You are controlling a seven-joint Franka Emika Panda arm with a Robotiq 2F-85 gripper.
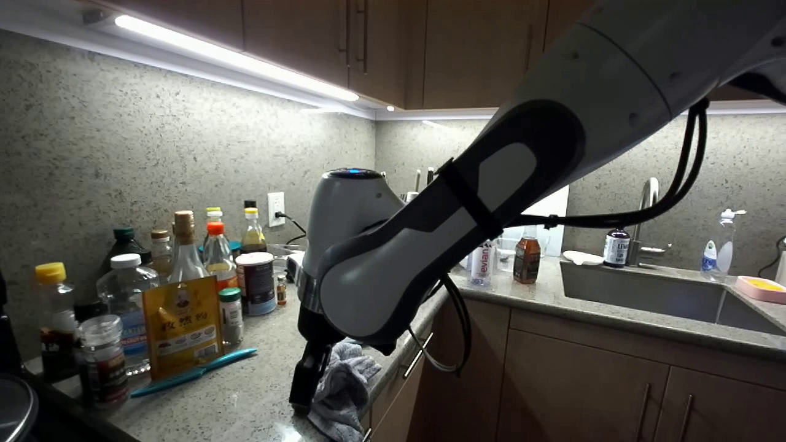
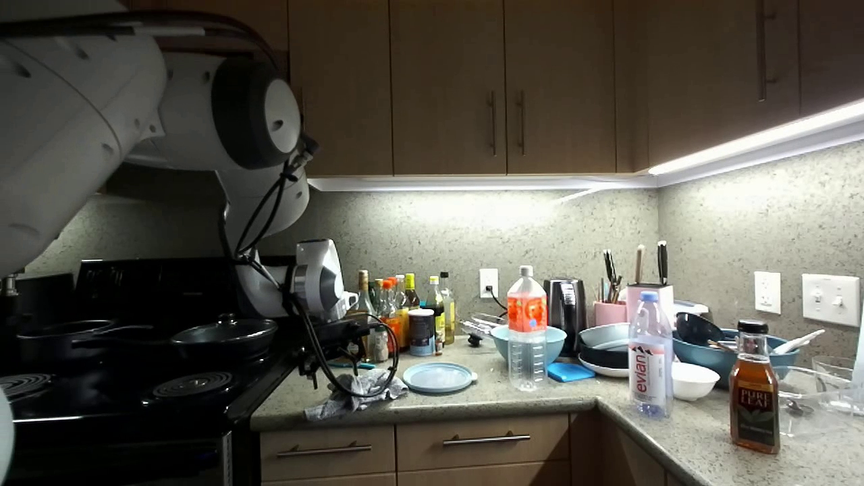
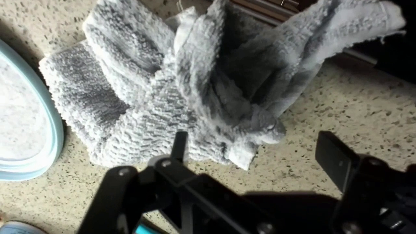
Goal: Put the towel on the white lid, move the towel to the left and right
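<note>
A crumpled grey towel lies on the speckled counter by its front edge, also in both exterior views. A round lid with a pale blue rim lies flat just right of the towel in that exterior view. In the wrist view the lid shows at the left edge, close to the towel but apart from it. My gripper is open, with nothing between its fingers. One finger overlaps the towel's near edge in the wrist view; the other is over bare counter. In an exterior view the gripper points down beside the towel.
A teal utensil lies before a yellow pouch and several bottles along the wall. A large clear bottle and a blue bowl stand past the lid. The stove with a lidded pan adjoins the counter.
</note>
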